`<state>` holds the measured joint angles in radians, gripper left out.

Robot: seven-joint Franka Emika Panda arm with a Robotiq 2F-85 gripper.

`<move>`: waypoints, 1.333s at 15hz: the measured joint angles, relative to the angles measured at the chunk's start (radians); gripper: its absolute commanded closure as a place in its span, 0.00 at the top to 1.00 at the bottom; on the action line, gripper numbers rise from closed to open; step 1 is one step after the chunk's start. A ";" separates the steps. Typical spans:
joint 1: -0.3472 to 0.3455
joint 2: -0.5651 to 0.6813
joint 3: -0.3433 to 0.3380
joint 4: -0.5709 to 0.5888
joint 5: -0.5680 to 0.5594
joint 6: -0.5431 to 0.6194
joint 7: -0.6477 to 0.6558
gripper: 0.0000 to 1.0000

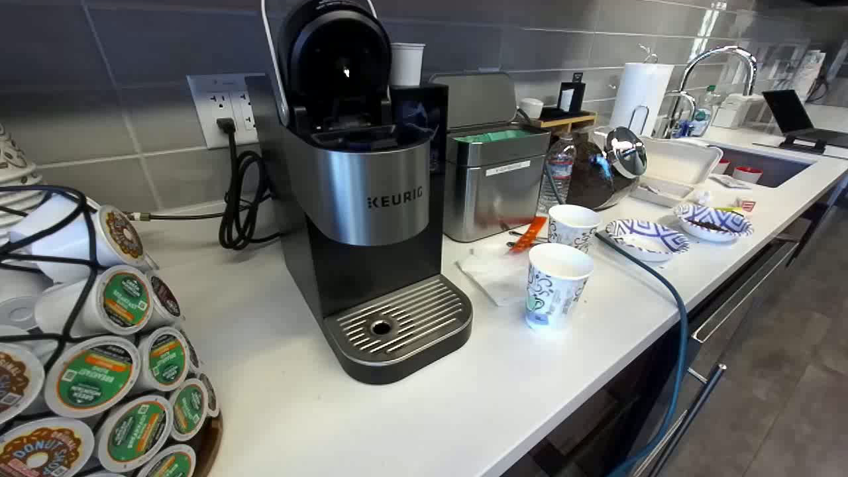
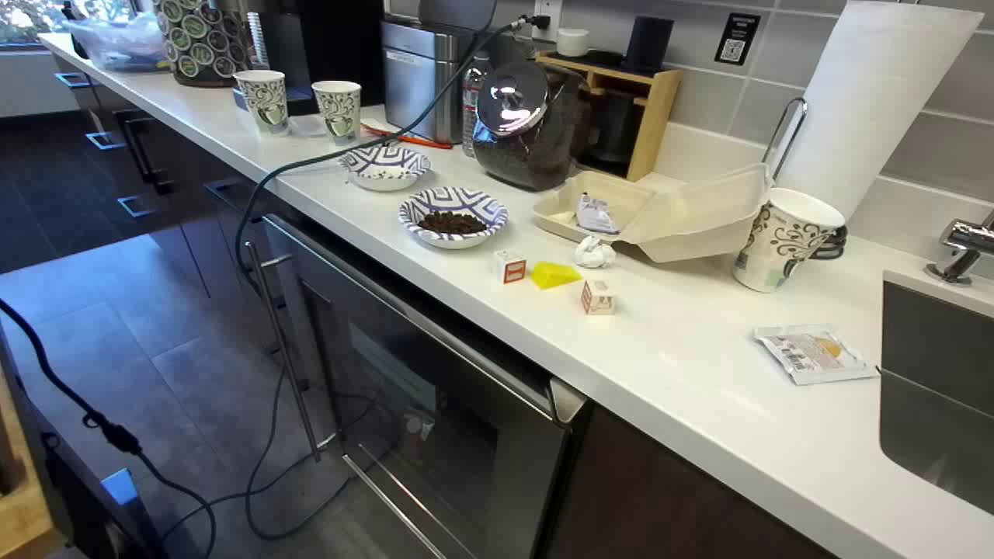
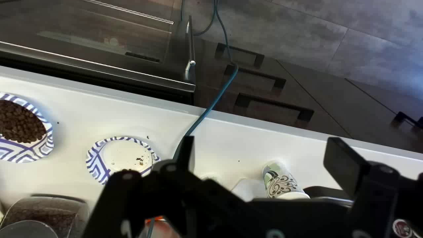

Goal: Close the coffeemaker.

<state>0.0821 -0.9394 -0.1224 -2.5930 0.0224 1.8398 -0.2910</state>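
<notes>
At ten o'clock from the nearer paper cup in an exterior view, the coffeemaker stands lid raised (closure pending), gripper spread wide and empty, with lowering the lid remaining.

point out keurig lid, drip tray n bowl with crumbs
Keurig lid (image 1: 334,59): in an exterior view, dark underside
Drip tray (image 1: 412,319): in an exterior view, slatted top
Crumb bowl (image 3: 124,154): in the wrist view, white inside

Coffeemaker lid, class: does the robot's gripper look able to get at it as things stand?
Probably yes: nothing blocks the raised lid in an exterior view, and the gripper is open, though its full reach isn't shown.
</notes>
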 measured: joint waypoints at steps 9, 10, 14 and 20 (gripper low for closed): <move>0.000 0.000 0.000 0.000 0.000 0.000 0.000 1.00; 0.000 0.000 0.000 0.000 0.000 0.000 0.000 1.00; 0.087 0.026 0.015 0.000 0.027 0.199 -0.085 1.00; 0.313 0.261 0.019 0.033 0.136 0.753 -0.184 1.00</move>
<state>0.3948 -0.6782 -0.1031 -2.5604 0.1579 2.5926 -0.4752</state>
